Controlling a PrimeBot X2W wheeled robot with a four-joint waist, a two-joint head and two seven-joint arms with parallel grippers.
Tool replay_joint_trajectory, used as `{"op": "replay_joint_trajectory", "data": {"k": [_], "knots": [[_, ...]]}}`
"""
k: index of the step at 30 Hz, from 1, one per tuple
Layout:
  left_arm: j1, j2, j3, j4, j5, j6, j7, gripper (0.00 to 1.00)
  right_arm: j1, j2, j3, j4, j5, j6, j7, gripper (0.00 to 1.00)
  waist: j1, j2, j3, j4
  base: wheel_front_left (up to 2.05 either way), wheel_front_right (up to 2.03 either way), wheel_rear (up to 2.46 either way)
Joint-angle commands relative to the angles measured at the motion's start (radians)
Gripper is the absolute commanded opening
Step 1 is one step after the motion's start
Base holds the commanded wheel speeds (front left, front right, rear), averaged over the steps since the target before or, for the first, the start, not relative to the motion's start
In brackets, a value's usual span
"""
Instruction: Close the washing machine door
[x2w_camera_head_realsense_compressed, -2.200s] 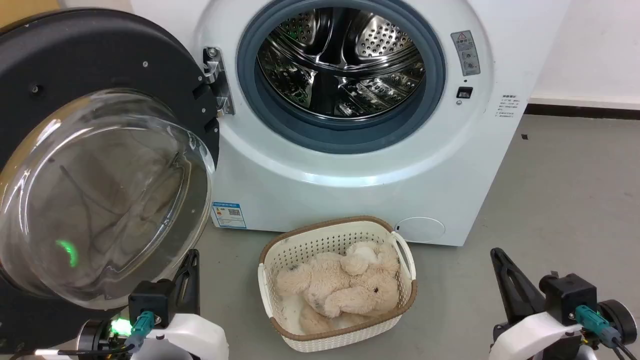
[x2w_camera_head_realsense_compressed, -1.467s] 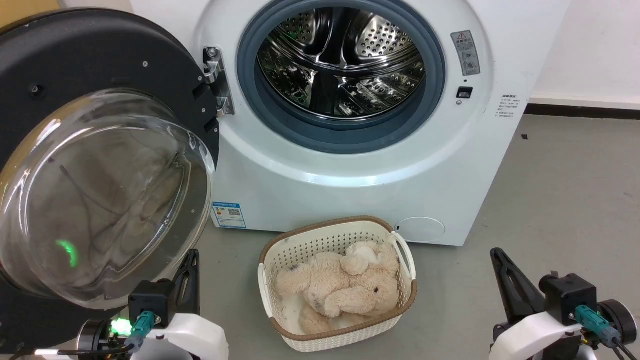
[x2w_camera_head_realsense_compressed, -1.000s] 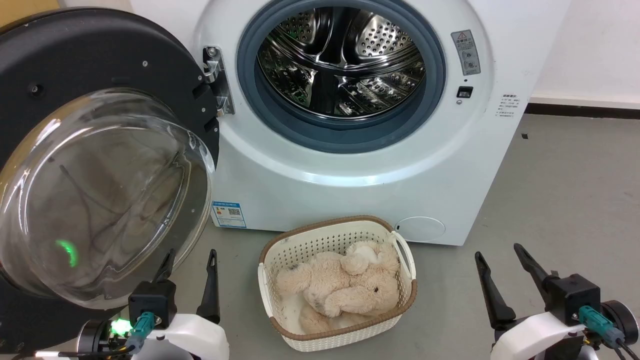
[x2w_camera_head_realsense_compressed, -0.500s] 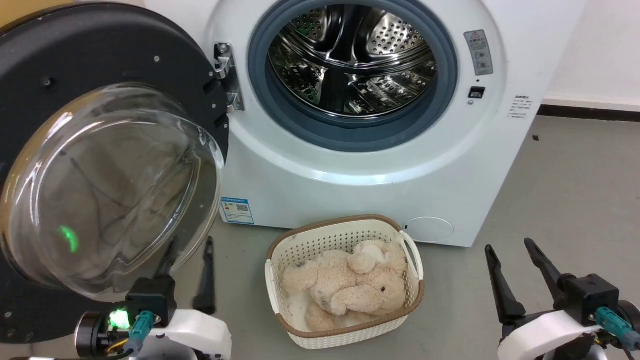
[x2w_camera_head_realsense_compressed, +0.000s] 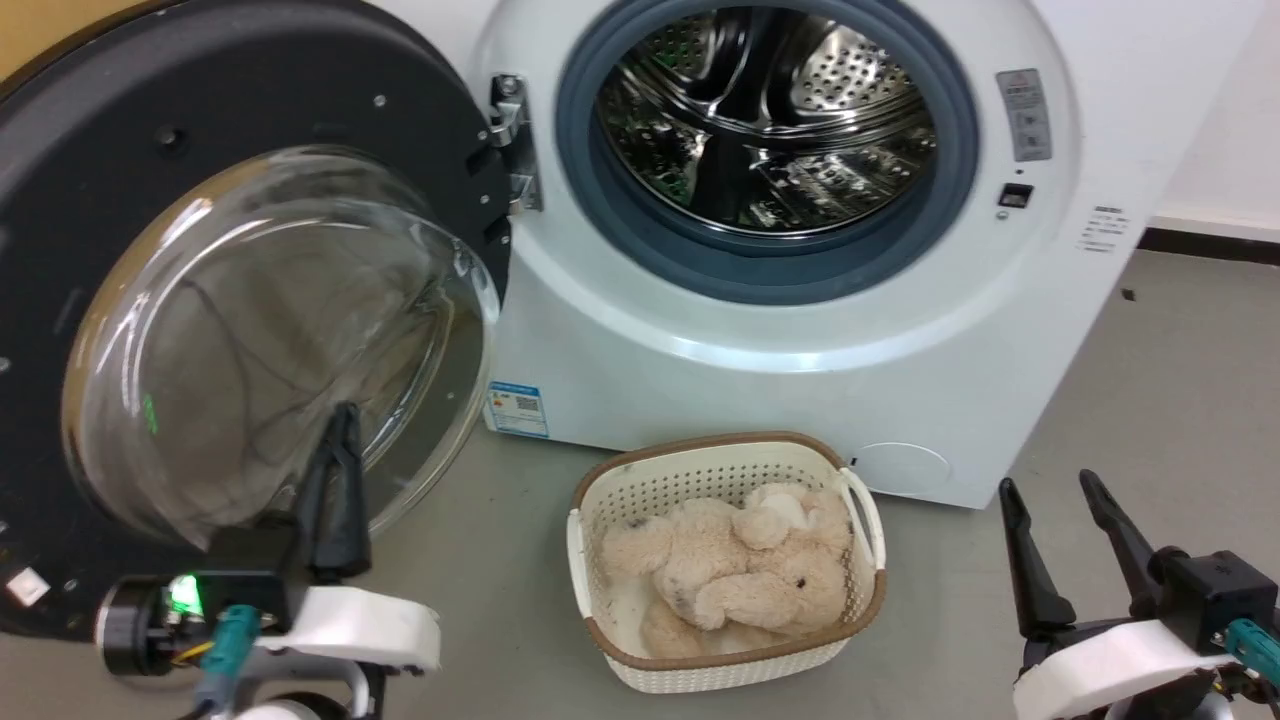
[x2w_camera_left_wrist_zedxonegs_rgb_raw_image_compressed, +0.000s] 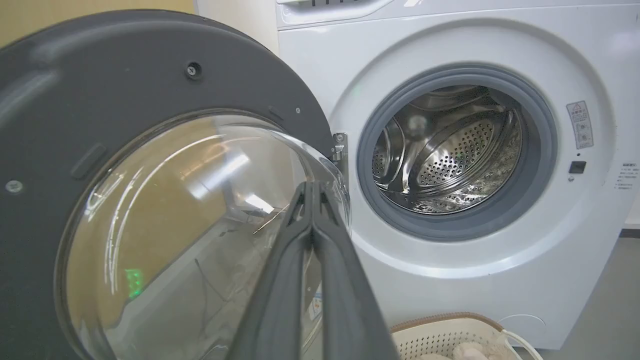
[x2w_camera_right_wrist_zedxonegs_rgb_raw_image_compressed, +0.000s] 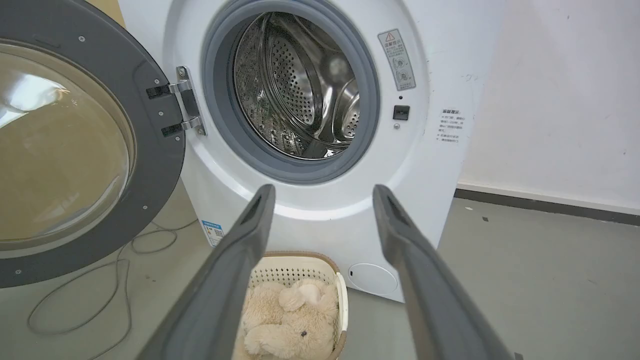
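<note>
The washing machine door (x2w_camera_head_realsense_compressed: 120, 130) stands swung wide open at the left, black-rimmed with a bulging glass bowl (x2w_camera_head_realsense_compressed: 270, 340) and a metal hinge (x2w_camera_head_realsense_compressed: 515, 150). The white washing machine (x2w_camera_head_realsense_compressed: 760, 340) shows its bare steel drum (x2w_camera_head_realsense_compressed: 770, 130) inside a grey gasket. My left gripper (x2w_camera_head_realsense_compressed: 343, 415) is shut with nothing in it. Its tips point up in front of the lower glass, and I cannot tell whether they touch. In the left wrist view the closed fingers (x2w_camera_left_wrist_zedxonegs_rgb_raw_image_compressed: 312, 187) overlap the bowl's right edge. My right gripper (x2w_camera_head_realsense_compressed: 1047, 487) is open, low at the right, apart from the machine (x2w_camera_right_wrist_zedxonegs_rgb_raw_image_compressed: 310, 210).
A cream perforated basket (x2w_camera_head_realsense_compressed: 700, 445) holding a beige plush toy (x2w_camera_head_realsense_compressed: 740, 570) sits on the grey floor in front of the machine, between my arms. A loose cable (x2w_camera_right_wrist_zedxonegs_rgb_raw_image_compressed: 75, 300) lies on the floor under the door. A white wall (x2w_camera_right_wrist_zedxonegs_rgb_raw_image_compressed: 550, 100) stands to the right.
The head camera has shifted, sliding the scene rightward. Both grippers opened about a second ago; the left has shut again and risen in front of the glass. The right stays open.
</note>
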Motion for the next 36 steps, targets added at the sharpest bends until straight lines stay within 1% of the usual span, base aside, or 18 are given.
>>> {"op": "replay_joint_trajectory", "data": {"k": [1, 4, 5, 6, 12, 16, 21, 24, 27, 28, 31, 34, 36], "knots": [[-0.023, 0.006, 0.009, -0.020, -0.012, 0.004, -0.013, 0.00, 0.006, 0.001, -0.005, -0.008, 0.013, 0.000, -0.010, 1.00, -0.0001, 0.0000, 0.003, 0.013, 0.00, 0.00, 0.00], [-0.037, 0.007, 0.038, -0.043, -0.029, -0.002, -0.020, 0.00, 0.006, 0.002, -0.009, -0.008, 0.020, 0.000, -0.017, 1.00, -0.0001, 0.0000, 0.006, 0.031, 0.00, 0.00, 0.00], [-0.051, 0.012, 0.078, -0.057, -0.042, -0.015, -0.026, 0.00, 0.007, 0.002, -0.012, -0.008, 0.028, 0.000, -0.023, 1.00, -0.0001, 0.0000, 0.009, 0.048, 0.00, 0.00, 0.00], [-0.072, 0.004, 0.131, -0.067, -0.072, -0.033, -0.032, 0.00, 0.007, 0.002, -0.014, -0.007, 0.036, 0.000, -0.029, 1.00, -0.0001, 0.0000, 0.012, 0.064, 0.00, 0.00, 0.00], [-0.132, -0.007, 0.265, -0.075, -0.140, -0.096, -0.045, 0.00, 0.010, 0.002, -0.019, -0.006, 0.053, 0.000, -0.042, 1.00, -0.0001, 0.0000, 0.018, 0.096, 0.00, 0.00, 0.00], [-0.172, 0.004, 0.325, -0.071, -0.166, -0.117, -0.053, 0.00, 0.012, 0.002, -0.026, -0.003, 0.065, 0.000, -0.050, 1.00, -0.0001, 0.0000, 0.024, 0.119, 0.00, 0.00, 0.00], [-0.225, 0.048, 0.369, -0.036, -0.203, -0.126, -0.064, 0.00, 0.011, 0.002, -0.034, 0.000, 0.077, 0.000, -0.061, 1.00, -0.0001, 0.0000, 0.032, 0.153, 0.00, 0.00, 0.00], [-0.260, 0.075, 0.396, 0.018, -0.255, -0.129, -0.070, 0.00, 0.010, 0.002, -0.034, 0.006, 0.084, 0.000, -0.067, 1.00, -0.0001, 0.0000, 0.036, 0.171, 0.00, 0.00, 0.00], [-0.290, 0.114, 0.421, 0.087, -0.296, -0.132, -0.076, 0.00, 0.009, 0.003, -0.036, 0.010, 0.090, 0.000, -0.073, 1.00, -0.0001, 0.0000, 0.041, 0.187, 0.00, 0.00, 0.00], [-0.290, 0.114, 0.421, 0.087, -0.296, -0.132, -0.076, 0.00, 0.009, 0.003, -0.036, 0.010, 0.090, 0.000, -0.073, 1.00, -0.0001, 0.0000, 0.041, 0.187, 0.00, 0.00, 0.00], [-0.325, 0.151, 0.443, 0.171, -0.336, -0.135, -0.082, 0.00, 0.008, 0.003, -0.036, 0.015, 0.096, 0.000, -0.079, 1.00, -0.0001, 0.0000, 0.047, 0.201, 0.00, 0.00, 0.00], [-0.365, 0.192, 0.443, 0.252, -0.374, -0.138, -0.085, 0.00, 0.010, 0.003, -0.041, 0.020, 0.103, 0.000, -0.086, 1.00, -0.0001, 0.0000, 0.050, 0.218, 0.00, 0.00, 0.00], [-0.404, 0.213, 0.449, 0.315, -0.409, -0.140, -0.071, 0.00, 0.012, 0.003, -0.042, 0.024, 0.107, 0.000, -0.090, 1.00, -0.0001, 0.0000, 0.052, 0.229, 0.00, 0.00, 0.00]]}}
